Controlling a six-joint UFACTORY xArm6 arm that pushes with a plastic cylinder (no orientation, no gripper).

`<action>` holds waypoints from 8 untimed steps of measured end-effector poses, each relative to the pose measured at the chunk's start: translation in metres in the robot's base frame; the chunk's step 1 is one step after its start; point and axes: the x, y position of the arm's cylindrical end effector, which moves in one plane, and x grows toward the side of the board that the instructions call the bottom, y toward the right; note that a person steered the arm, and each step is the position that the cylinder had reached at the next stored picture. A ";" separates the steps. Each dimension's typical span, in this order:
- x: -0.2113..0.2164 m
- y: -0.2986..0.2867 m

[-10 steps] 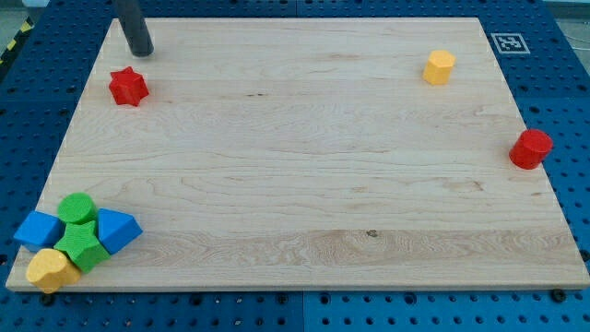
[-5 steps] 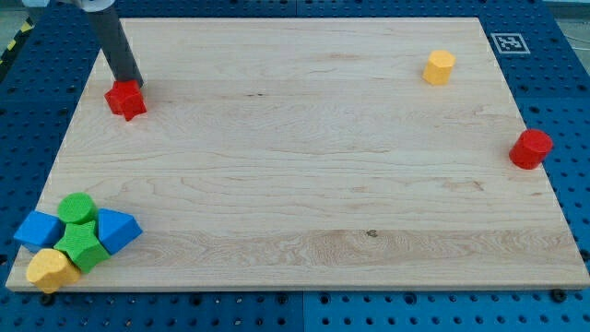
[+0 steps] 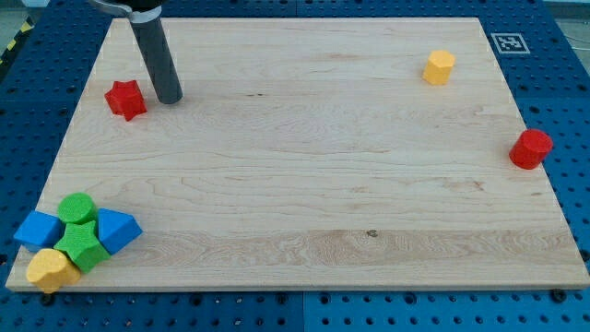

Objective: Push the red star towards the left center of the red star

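At the view's upper left, my tip [image 3: 170,99] stands just right of the red star [image 3: 125,100]; no pincer shows.

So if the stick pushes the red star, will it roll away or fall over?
Probably neither. The red star sits low and flat on the smooth board, so it should slide, not tip. Its points may make it spin a little if hit off-centre. My tip is just to its right in the view, not clearly touching it.
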 end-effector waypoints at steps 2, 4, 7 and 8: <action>0.000 -0.023; 0.000 -0.070; 0.000 -0.098; 0.000 -0.063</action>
